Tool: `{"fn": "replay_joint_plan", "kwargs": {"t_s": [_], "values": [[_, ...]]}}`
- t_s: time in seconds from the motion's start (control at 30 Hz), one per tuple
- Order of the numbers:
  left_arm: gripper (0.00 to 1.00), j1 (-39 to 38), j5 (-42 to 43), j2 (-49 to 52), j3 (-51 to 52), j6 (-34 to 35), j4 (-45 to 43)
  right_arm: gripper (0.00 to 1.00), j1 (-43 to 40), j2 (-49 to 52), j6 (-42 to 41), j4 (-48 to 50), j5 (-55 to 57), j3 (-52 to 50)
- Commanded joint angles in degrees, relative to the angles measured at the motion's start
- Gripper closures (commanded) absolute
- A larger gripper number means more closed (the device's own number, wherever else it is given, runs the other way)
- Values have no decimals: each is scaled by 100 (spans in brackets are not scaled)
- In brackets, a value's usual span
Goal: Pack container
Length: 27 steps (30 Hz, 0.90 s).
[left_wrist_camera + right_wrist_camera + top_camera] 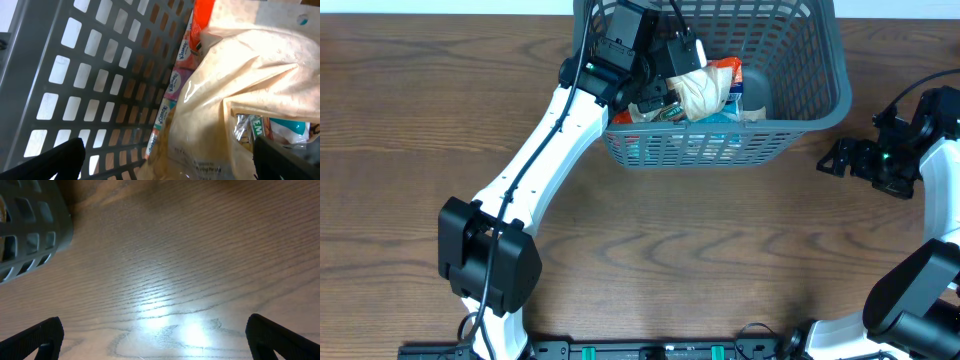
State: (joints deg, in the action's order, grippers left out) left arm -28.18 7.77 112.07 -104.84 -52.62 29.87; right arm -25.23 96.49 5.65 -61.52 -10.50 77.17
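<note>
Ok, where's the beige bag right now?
The beige bag lies in the basket, near its middle in the overhead view, just under the left gripper and beside an orange packet.

**Wood-Grain Surface and a Heap of Packets**

A brown wood-grain surface point(720, 250) fills the overhead view, and it carries a bright glare patch in the right wrist view. A crumpled cream plastic bag point(240, 75) lies on other packets, just beside an orange packet point(202, 15). Pink "Kleenex" tissue packs point(172, 85) line the wall of the dark grey slotted plastic container point(100, 75).
</note>
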Motion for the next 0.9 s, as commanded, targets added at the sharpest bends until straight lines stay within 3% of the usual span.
{"fn": "replay_joint_plan", "kwargs": {"t_s": [0.0, 0.27, 0.6, 0.87], "values": [[1, 26, 79, 13, -127, -26, 9, 1, 52, -26, 83, -2, -2, 2], [1, 26, -140, -81, -127, 33, -59, 1, 52, -26, 85, 0, -2, 2], [1, 387, -452, -881, -446, 752, -337, 1, 52, -26, 83, 90, -2, 9], [1, 909, -1672, -1611, -970, 1082, -225, 1, 52, -26, 83, 133, -2, 9]]}}
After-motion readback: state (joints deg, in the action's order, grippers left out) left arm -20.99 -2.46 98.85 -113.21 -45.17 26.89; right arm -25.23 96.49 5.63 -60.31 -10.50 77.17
